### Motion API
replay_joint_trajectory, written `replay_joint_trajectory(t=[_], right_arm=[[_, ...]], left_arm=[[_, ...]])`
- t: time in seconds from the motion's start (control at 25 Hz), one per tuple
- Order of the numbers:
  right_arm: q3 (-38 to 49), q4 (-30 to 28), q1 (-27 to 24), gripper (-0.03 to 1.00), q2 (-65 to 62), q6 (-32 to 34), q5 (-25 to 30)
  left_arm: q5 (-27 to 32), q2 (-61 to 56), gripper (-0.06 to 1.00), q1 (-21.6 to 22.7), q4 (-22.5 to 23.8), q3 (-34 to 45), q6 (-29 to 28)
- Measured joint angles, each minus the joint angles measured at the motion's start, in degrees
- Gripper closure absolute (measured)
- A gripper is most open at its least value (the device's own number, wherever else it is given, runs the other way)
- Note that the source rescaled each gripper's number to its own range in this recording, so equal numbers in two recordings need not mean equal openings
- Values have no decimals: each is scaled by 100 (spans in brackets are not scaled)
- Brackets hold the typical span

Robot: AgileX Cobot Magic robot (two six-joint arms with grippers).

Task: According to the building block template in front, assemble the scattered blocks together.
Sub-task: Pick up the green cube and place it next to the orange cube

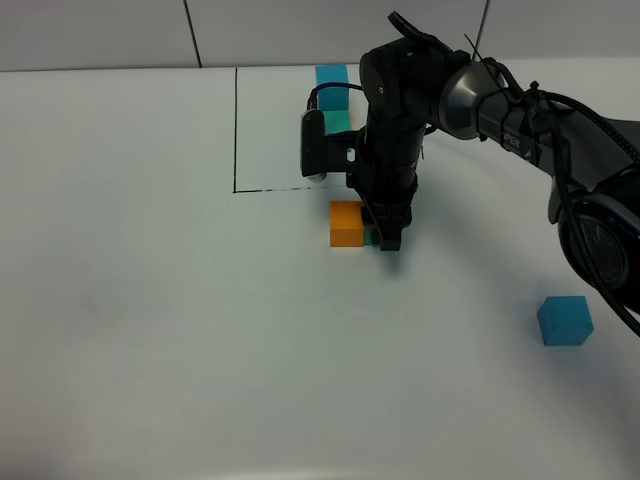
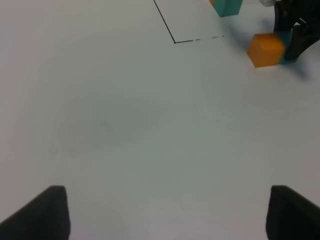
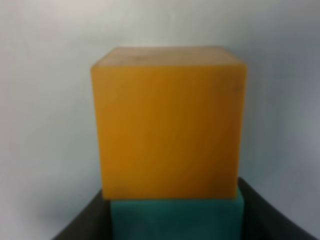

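The right hand [image 1: 388,238] stands upright on the white worktop [image 1: 150,330], its fingers [image 3: 265,225] closed against both sides of the small matte teal-green cube [image 3: 175,216]. That cube sits flat on the worktop, touching the small matte orange cube [image 1: 347,223], just outside the near edge of the thin black drawn rectangle [image 1: 236,130]. Inside that rectangle, partly hidden behind the arm, lies the template of a blue, a teal-green and an orange cube [image 1: 331,76], the small matte blue cube [image 1: 565,320] lies alone, well apart to the right, and the left hand [image 2: 167,215] hovers over bare worktop with its fingers spread wide and nothing between them.
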Motion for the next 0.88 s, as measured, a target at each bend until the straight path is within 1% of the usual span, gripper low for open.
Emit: replay_joint_trajectory(t=[0.16,0.56,0.6,0.64,0.72,0.84,0.88], right_arm=[[0,0,0,96,0,-156,7],[0,0,0,96,0,-203,-3],[0,0,-6,95,0,-203,-3],[0,31,-13,93,0,-203,-6],[0,104,-42,77,0,-178,-6],[0,115,-74,35,-68,-62,40],[0,100,-91,25,-132,20,90]], left_arm=[[0,0,17,0,0,0,0],[0,0,17,0,0,0,0],[0,0,17,0,0,0,0],[0,0,17,0,0,0,0],[0,0,17,0,0,0,0],[0,0,17,0,0,0,0],[0,0,17,0,0,0,0]])
